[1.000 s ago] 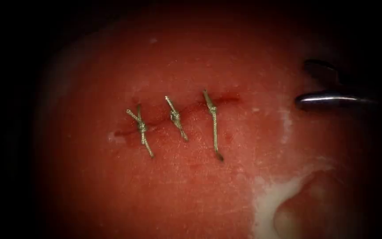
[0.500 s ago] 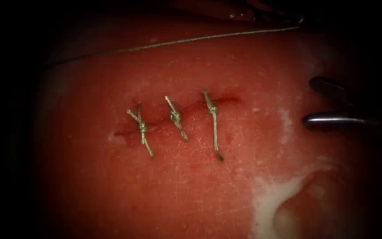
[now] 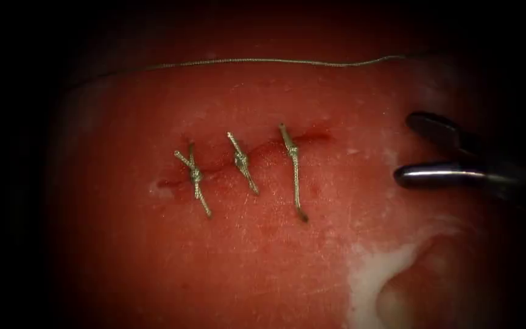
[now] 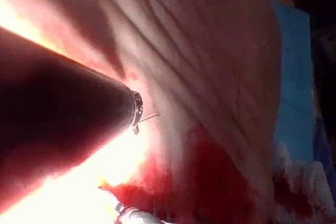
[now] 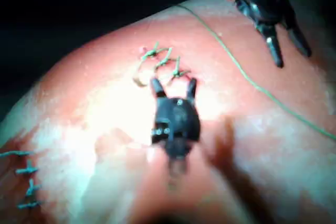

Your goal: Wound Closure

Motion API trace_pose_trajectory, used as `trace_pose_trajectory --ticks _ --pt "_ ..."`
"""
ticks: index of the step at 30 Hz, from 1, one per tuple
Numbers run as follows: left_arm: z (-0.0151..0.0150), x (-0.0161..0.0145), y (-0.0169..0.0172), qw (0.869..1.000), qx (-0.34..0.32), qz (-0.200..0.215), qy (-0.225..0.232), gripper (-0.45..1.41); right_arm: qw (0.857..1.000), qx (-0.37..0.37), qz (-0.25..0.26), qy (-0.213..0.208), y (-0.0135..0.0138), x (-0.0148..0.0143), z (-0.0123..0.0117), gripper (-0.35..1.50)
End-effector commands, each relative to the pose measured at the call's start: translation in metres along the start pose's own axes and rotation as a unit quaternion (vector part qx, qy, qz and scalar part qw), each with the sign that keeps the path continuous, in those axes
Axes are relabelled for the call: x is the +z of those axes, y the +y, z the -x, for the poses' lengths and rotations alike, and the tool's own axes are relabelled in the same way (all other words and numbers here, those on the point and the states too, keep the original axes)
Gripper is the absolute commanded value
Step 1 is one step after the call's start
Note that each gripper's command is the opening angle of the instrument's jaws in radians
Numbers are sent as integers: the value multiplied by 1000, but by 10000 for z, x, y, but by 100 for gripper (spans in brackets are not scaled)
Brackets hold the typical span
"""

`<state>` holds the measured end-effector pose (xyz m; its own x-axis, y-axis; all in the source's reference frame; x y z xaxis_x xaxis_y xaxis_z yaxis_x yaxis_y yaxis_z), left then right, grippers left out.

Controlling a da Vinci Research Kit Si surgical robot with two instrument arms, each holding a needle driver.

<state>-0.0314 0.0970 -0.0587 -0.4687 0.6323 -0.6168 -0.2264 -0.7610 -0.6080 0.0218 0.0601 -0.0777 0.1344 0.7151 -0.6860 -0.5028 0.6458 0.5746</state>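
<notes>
The cut (image 3: 315, 135) in the tissue (image 3: 245, 262) carries three knotted stitches (image 3: 241, 161) with short cut ends. A long loose thread (image 3: 245, 60) lies across the tissue behind the cut, running left to right. My right tool (image 3: 404, 149) hovers to the right of the cut, jaws open and holding nothing. In the right wrist view its jaws (image 5: 174, 85) stand apart just short of the stitches (image 5: 163, 61). The left tool (image 5: 289, 56) hangs above the tissue with its jaws spread and nothing between them. The thread (image 5: 252, 85) runs beside it.
A pale fatty patch (image 3: 372, 268) marks the tissue's front right. A second row of older stitches (image 5: 26, 182) sits far off on the tissue. Red fluid (image 4: 210, 182) stains the tissue's side, next to a blue cloth (image 4: 294, 77).
The long thread came into view behind the cut, first stretched up to the right, now lying lower and slacker. The right tool moved down and left toward the cut, jaws still open.
</notes>
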Motion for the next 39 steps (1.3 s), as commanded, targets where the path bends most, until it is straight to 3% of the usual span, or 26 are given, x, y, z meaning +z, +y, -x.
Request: trace_pose_trajectory --ticks 1,3,4,7,13,14,17,19,23,32,39 --pt "-8 -5 -3 1000 -2 -3 2 76 1000 0 -4 0 -4 7 4 141" --pt "-13 -33 6 1000 -1 2 4 72 1000 0 -7 0 -5 7 3 141" --pt "-5 -55 22 1000 17 13 4 71 1000 0 -7 0 -5 6 3 141" --pt "19 -81 53 998 65 25 1 68 1000 0 -12 -1 -5 5 2 141" --pt "110 -133 143 977 212 29 -11 38 1000 0 -12 -1 -5 5 1 140" --pt "126 -139 159 975 219 26 -14 23 1000 0 -12 -1 -5 5 1 140" --pt "143 -143 177 975 222 21 -17 13 1000 0 -12 -1 -5 5 2 140" --pt "150 -142 187 974 223 14 -19 14 1000 0 -12 -1 -6 6 3 140" --pt "162 -114 203 975 223 -6 -20 37 1000 -1 -14 0 -7 9 5 140" --pt "189 -63 206 968 246 -37 -22 38 1000 -4 -16 -2 -8 15 11 140" --pt "199 -46 191 967 249 -46 -24 38 1000 -5 -19 -2 -10 18 13 140"
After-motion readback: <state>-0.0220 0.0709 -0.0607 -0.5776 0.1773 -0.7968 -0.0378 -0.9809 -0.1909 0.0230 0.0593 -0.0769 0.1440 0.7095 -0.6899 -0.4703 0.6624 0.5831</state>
